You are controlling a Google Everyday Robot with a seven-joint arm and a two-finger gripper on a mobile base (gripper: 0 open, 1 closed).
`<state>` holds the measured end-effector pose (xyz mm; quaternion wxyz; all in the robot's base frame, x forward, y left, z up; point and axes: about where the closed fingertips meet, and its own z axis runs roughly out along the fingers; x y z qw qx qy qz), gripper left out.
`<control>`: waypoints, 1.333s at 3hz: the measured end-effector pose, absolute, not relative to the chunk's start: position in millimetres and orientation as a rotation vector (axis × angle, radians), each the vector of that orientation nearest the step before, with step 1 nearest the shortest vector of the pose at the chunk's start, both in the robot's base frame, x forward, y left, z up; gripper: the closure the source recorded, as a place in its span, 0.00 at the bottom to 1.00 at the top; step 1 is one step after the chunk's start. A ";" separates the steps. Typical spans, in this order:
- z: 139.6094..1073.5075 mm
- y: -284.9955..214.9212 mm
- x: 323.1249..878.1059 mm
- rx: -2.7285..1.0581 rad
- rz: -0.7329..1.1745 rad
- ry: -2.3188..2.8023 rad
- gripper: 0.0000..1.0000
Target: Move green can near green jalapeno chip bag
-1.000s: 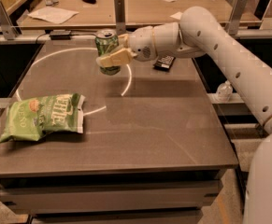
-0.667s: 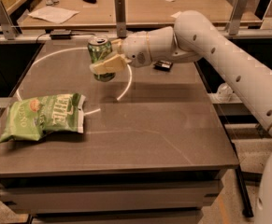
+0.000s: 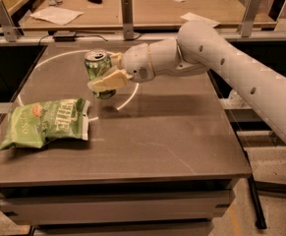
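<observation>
— What sort of place is this?
— A robotics lab or workshop, it seems: a white robot arm [image 3: 241, 77] reaches over a grey table [image 3: 172, 146] marked with white arcs [image 3: 59, 54], its claw [image 3: 103, 73] above the far left part, clamped on a green can [image 3: 96, 63].
— Anything else?
— Wooden workbenches [image 3: 147, 11] behind, with loose papers [image 3: 56, 14], metal posts [image 3: 128, 17] and a cable [image 3: 83, 35].

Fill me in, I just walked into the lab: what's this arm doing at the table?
The robot's gripper is shut on the green can, holding it upright over the table, seemingly just off the surface. The green jalapeno chip bag lies flat near the table's left edge, down and to the left of the can. The can is not yet set down beside it.
</observation>
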<state>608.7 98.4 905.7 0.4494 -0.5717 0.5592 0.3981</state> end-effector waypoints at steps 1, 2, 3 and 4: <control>896.5 101.4 589.2 -1.435 1.009 1.402 1.00; 882.3 113.6 558.3 -1.440 1.063 1.422 1.00; 876.8 119.4 549.6 -1.450 1.050 1.417 1.00; 874.6 122.6 545.0 -1.452 1.058 1.372 0.82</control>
